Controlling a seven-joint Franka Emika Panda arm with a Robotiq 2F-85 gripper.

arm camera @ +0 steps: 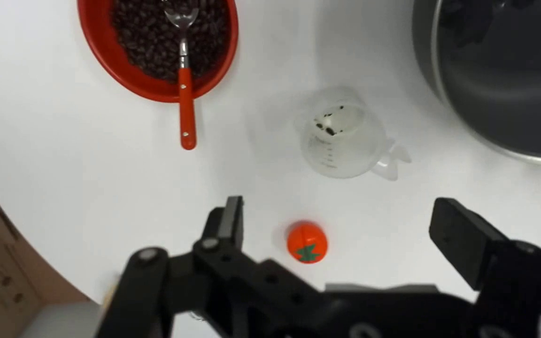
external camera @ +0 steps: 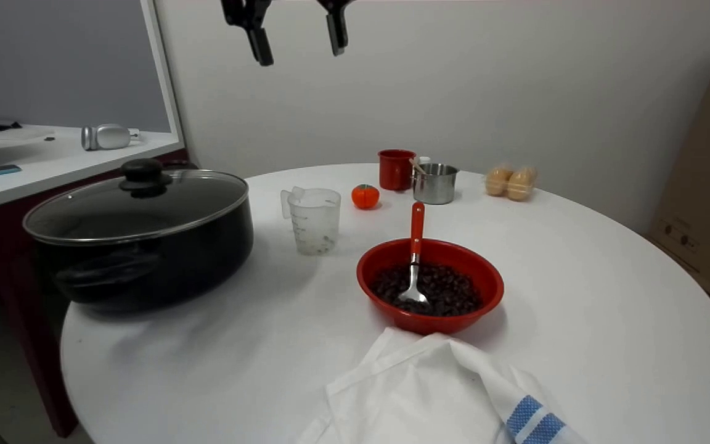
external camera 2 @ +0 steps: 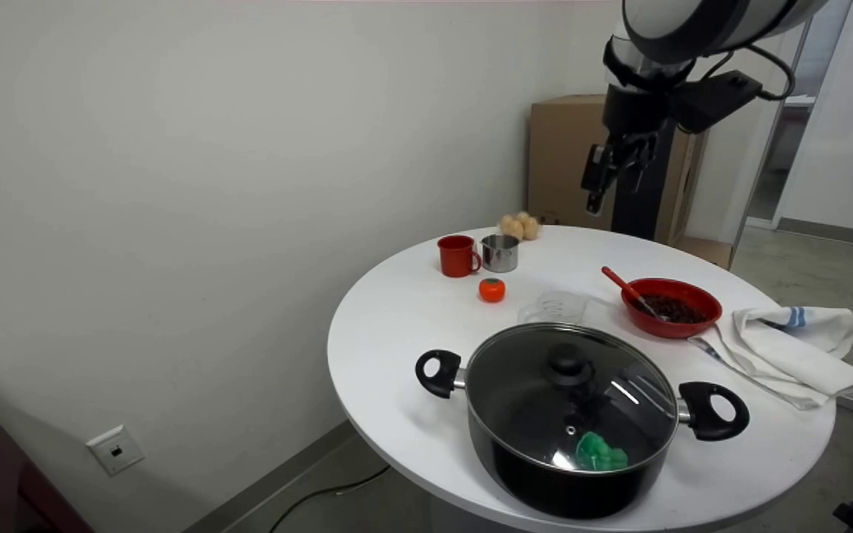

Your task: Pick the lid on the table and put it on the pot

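In an exterior view I took the big, low black cooking pot [external camera: 213,250] at the left as my landmark. The wide, metal-rimmed round glass lid [external camera: 139,211] was on it, apparently seated all round, its black knob [external camera: 145,174] uppermost. Right of the pot and high above it hung my black two-fingered gripper [external camera: 301,57], fingers spread wide with nothing between them. From there the lid lay below and to the left, well apart; being round, it had no long axis to line up with. I judged the placing done, so the coming move probably called for backing off, clear of the pot. Near the pot's right side a translucent plastic measuring cup [external camera: 315,223] stood on the round white table [external camera: 595,277]; farther right sat a red bowl [external camera: 435,323] of dark beans [external camera: 453,288].

There the lid partly hid the pot's far handle [external camera: 182,165], and the top edge cut off the gripper's upper part; the wrist view cropped pot and lid at its right edge, leaving the knob doubtful. A green lump [external camera 2: 600,453] showing in the glass in an exterior view was too vague to name.
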